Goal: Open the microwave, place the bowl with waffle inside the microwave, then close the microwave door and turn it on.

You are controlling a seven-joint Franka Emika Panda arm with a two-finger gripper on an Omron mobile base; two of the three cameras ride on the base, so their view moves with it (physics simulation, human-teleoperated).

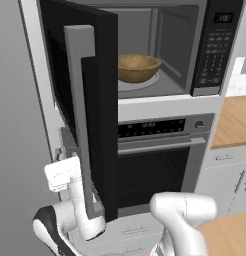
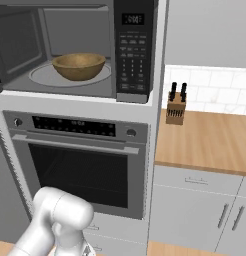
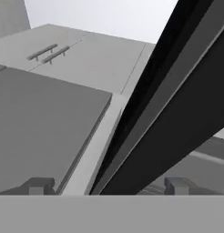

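The black microwave (image 1: 215, 45) (image 2: 132, 50) stands open. Its door (image 1: 102, 100) is swung out to the left, with the silver bar handle (image 1: 80, 115) upright on it. The brown wooden bowl (image 1: 137, 67) (image 2: 79, 66) rests on the glass turntable inside; no waffle shows over its rim. My gripper (image 1: 62, 170) is low at the left, by the door's lower outer edge. In the hand view my gripper (image 3: 108, 186) is open, its fingertips (image 3: 38, 185) wide apart, and the dark door edge (image 3: 177, 104) runs diagonally between them. Nothing is held.
A stainless oven (image 1: 155, 160) (image 2: 80, 165) with a horizontal handle sits under the microwave. To the right, a wooden counter (image 2: 210, 140) carries a knife block (image 2: 176, 105) above grey cabinets (image 2: 195, 210). A grey wall (image 1: 20, 150) closes the left side.
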